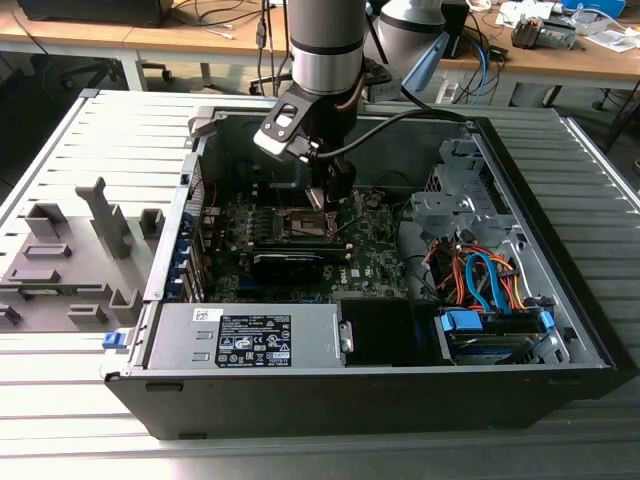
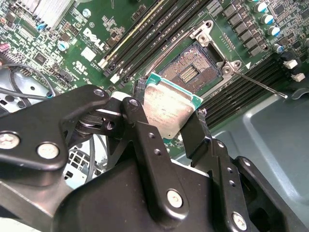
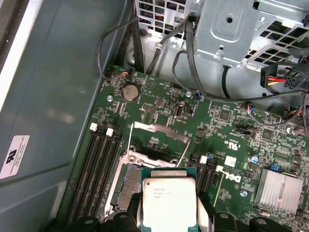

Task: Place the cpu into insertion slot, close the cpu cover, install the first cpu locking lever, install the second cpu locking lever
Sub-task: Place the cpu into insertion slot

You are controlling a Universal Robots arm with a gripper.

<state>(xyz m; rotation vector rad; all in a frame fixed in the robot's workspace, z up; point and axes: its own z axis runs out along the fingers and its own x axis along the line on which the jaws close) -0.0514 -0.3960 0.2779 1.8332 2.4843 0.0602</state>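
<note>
My gripper [image 2: 169, 122] is shut on the cpu [image 2: 166, 104], a flat square chip with a silvery top and green edge, pinched between two black fingers [image 2: 136, 116]. In the first wrist view the cpu [image 3: 169, 205] hangs just above and partly over the insertion slot [image 3: 127, 186], a dark square socket on the green board. The slot [image 2: 193, 72] lies bare, a short way beyond the chip. The cpu cover [image 3: 158, 134] stands swung up at the socket's far side. A thin locking lever [image 2: 260, 85] sticks out, unlatched. In the exterior view the gripper [image 1: 322, 195] hovers inside the computer case over the slot [image 1: 300, 225].
Long black memory slots [image 3: 99, 169] flank the socket. A finned heatsink [image 3: 277, 186] and black cables [image 3: 193, 72] sit nearby. The case holds a power supply [image 1: 250, 335], a drive cage [image 1: 450, 210] and coloured cables [image 1: 485, 280]. Grey fixtures [image 1: 70, 250] stand at the exterior view's left.
</note>
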